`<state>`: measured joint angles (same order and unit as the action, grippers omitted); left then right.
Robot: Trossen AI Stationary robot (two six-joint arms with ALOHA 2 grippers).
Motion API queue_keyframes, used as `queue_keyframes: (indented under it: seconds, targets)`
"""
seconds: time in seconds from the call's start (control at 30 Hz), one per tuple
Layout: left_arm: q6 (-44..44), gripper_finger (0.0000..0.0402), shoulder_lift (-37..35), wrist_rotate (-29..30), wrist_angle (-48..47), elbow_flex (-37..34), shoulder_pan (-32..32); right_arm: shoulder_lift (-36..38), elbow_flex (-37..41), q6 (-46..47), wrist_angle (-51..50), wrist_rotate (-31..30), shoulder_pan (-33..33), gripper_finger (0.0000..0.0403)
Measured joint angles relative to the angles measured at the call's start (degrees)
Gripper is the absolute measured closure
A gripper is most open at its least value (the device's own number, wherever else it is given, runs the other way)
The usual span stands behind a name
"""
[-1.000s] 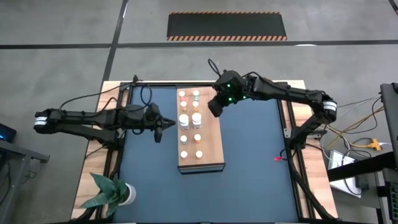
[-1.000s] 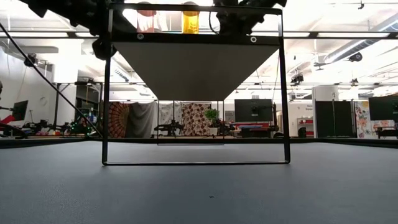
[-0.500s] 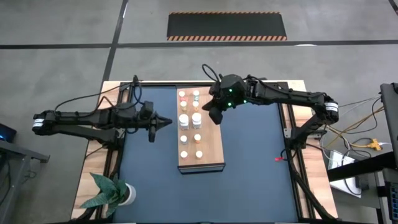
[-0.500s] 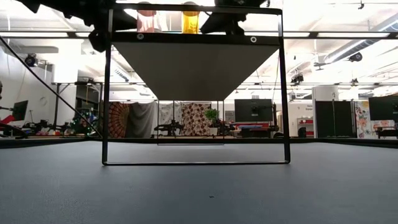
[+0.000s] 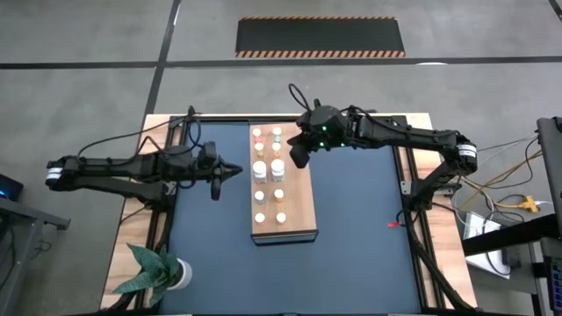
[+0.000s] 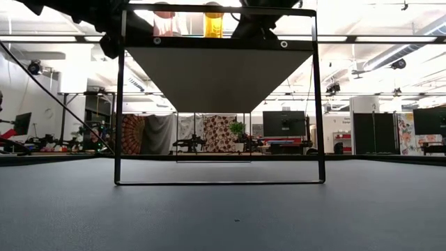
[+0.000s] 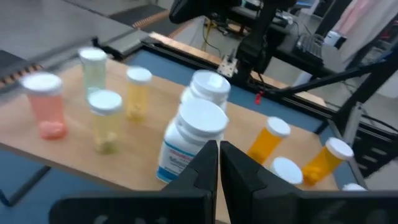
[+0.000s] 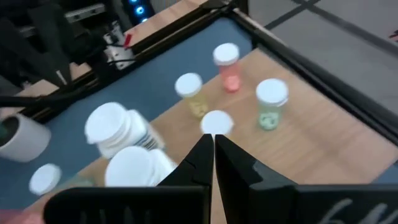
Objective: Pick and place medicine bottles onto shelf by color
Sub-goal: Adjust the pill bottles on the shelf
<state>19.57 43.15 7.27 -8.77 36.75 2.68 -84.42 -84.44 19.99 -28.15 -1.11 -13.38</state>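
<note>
Shelf (image 5: 283, 193): a light-brown wooden board raised on a thin black frame over the dark mat of the tabletop (image 5: 351, 228), long axis running away from the near edge. In the low view only its underside (image 6: 219, 77) and frame legs are seen.

Medicine bottles (image 5: 268, 180) are stood upright on the shelf in two columns. Far end: a pink bottle (image 5: 257, 134) beside a green one (image 5: 277, 132), two yellowish ones just in front. Middle: two larger white bottles (image 5: 261, 168) with labels, side by side. Near end: small orange, pink and greenish bottles (image 5: 280, 217) with white caps. Cap colours are hard to settle from above; most look white.

Left gripper (image 5: 235, 171): jaws pressed together, nothing held. It is hovering over the mat just beside the shelf's left edge, level with the large white bottles and pointed at them. In the left wrist view the closed fingertips (image 7: 219, 155) are lined up just short of the nearer large white bottle (image 7: 189, 140); not touching, as far as can be judged.

Right gripper (image 5: 296, 158): jaws also pressed together, empty. It is held above the shelf's right edge near the far end, close to the right-hand large bottle. In the right wrist view the fingertips (image 8: 208, 149) sit over the board, the small yellowish bottle (image 8: 216, 123) just ahead, the large white bottles (image 8: 115, 127) off to one side.

A potted plant (image 5: 158, 272) is at the near left corner.
</note>
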Motion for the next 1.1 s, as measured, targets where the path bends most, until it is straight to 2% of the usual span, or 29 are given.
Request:
queue_keyframes:
  seconds: [0.33, 0.63, 0.9, 1.1]
  targets:
    - [-2.2, 0.0402, -1.3, 2.2, 0.1, -0.6, 2.0, 0.0, 0.0, 2.6, 3.8, -0.1, -3.3, 0.0394]
    - [-2.5, 0.0402, -1.3, 2.2, 0.2, -0.6, 4.1, -4.0, -1.5, 3.0, 8.1, 5.0, -4.2, 0.0394]
    - [-4.6, 0.0402, -2.3, 2.2, 0.0, -0.6, 5.2, -11.2, -9.7, 3.0, 7.3, 6.0, -4.6, 0.0394]
    - [-5.2, 0.0402, -3.2, 2.2, -1.4, -0.7, 5.7, -17.5, -20.2, 2.9, -0.5, 6.1, -4.8, 0.0394]
